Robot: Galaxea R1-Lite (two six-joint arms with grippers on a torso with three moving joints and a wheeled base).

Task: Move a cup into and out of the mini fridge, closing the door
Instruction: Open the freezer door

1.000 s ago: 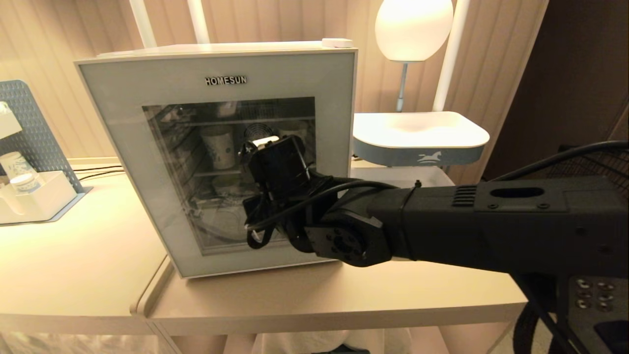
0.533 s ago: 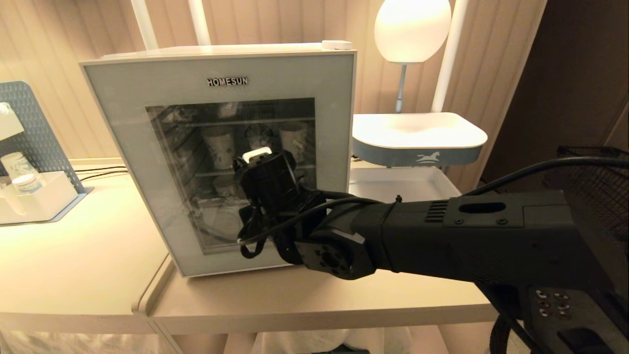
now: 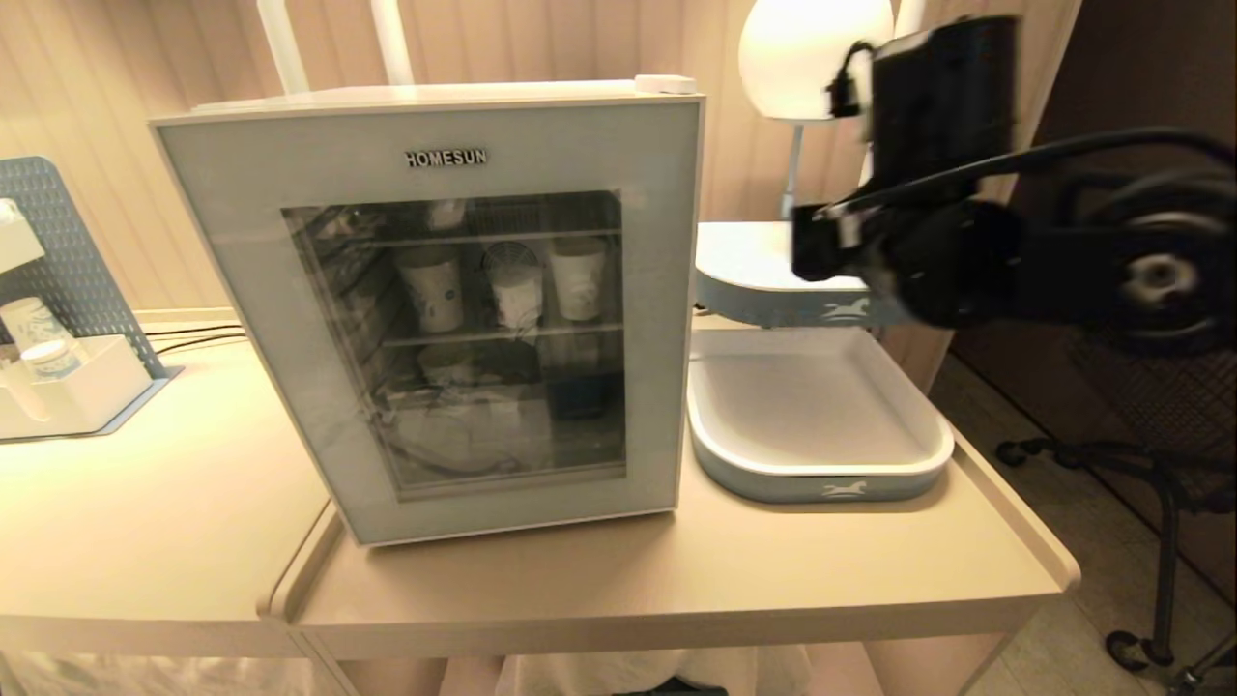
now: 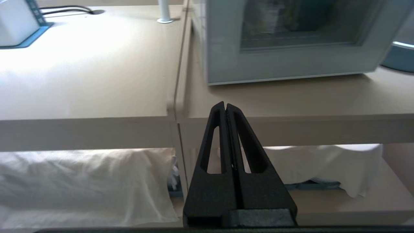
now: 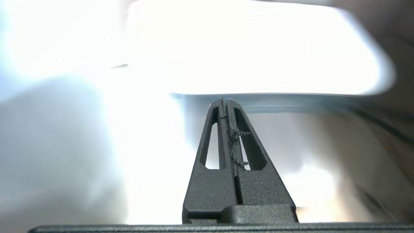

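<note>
Cups [image 3: 432,286] stand inside the mini fridge [image 3: 435,309], three in a row on its upper wire shelf, seen through the dark glass of the door [image 3: 454,338], which sits flush against the fridge body. Fridge and door are on the beige table [image 3: 628,580], with the "HOMESUN" lettering [image 3: 445,158] at the top of the frame. The right gripper [image 5: 225,102] is well apart from the fridge, raised off to its right, above the white tray [image 3: 821,464] that lies just beside the fridge on the table. Its two black fingers are pressed together with nothing between them. In the head view the right arm [image 3: 966,242] is bent up at the picture's right side, its wrist block in front of the lamp [image 3: 792,58] and the upper white tray [image 3: 744,261]; the arm is blurred.

The left gripper [image 4: 225,105] sits low, in front of and below the table edge, fingers also pressed together and empty, pointing toward the lower front corner of the fridge. Under the table lies white cloth [image 4: 81,181]. At the far left of the table a blue pegboard stand [image 3: 58,251] holds a white holder with paper cups [image 3: 39,333].
</note>
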